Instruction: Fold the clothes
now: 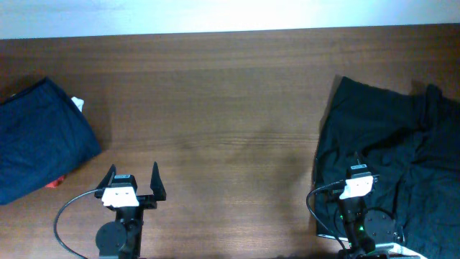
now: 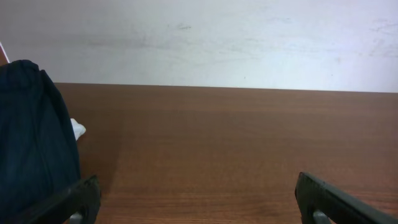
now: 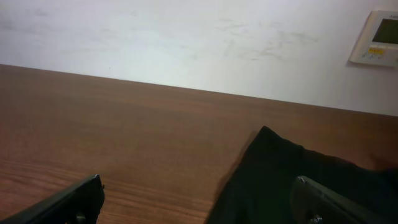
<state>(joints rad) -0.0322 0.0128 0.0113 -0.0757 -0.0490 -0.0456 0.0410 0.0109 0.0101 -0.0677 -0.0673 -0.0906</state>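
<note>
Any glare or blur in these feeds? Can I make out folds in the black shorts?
Overhead: top strip blown out white, black shorts show only faint creases. Right wrist: sharp, but they read as a flat dark mass. Left wrist: clear, soft shadow beside navy shorts.

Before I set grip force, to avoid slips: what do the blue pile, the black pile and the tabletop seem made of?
Navy clothes: soft matte fabric, with rounded, slumping edges.
Black clothes: thin, limp matte fabric, lying in wrinkles; fibre unclear.
Table: wood or wood-look laminate, with brown grain streaks and a faint sheen.
</note>
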